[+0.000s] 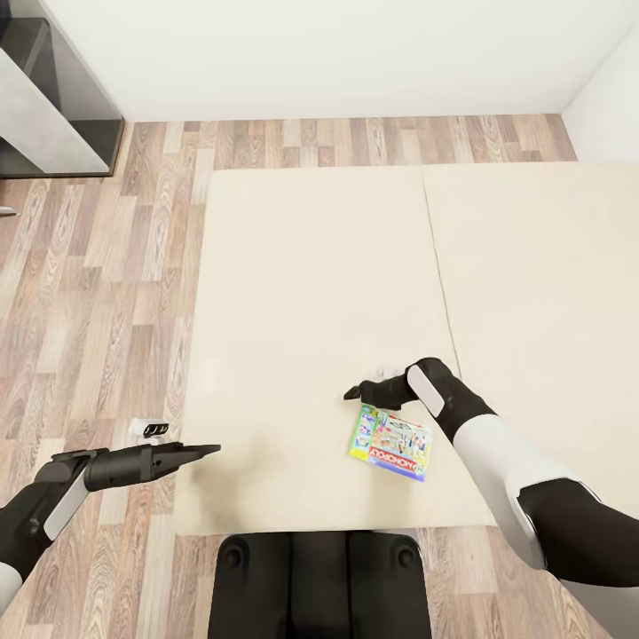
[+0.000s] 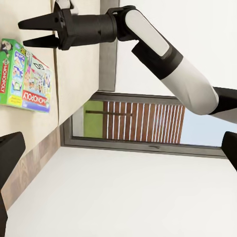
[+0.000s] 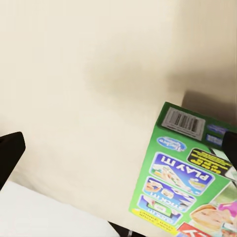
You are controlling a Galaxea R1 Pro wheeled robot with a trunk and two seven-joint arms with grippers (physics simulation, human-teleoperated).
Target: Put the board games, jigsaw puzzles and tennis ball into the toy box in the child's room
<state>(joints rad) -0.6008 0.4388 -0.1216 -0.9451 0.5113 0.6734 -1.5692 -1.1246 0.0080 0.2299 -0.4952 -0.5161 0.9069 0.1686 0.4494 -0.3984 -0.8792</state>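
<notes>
Lying flat on the bed, the stiff, light game box is probably needing an edge grab from the spread-open right gripper.

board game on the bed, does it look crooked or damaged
Nothing damaged. The board game lies flat on the bed near its front edge, turned at a slight angle to that edge. The right gripper, open, hovers just beyond it.
</notes>
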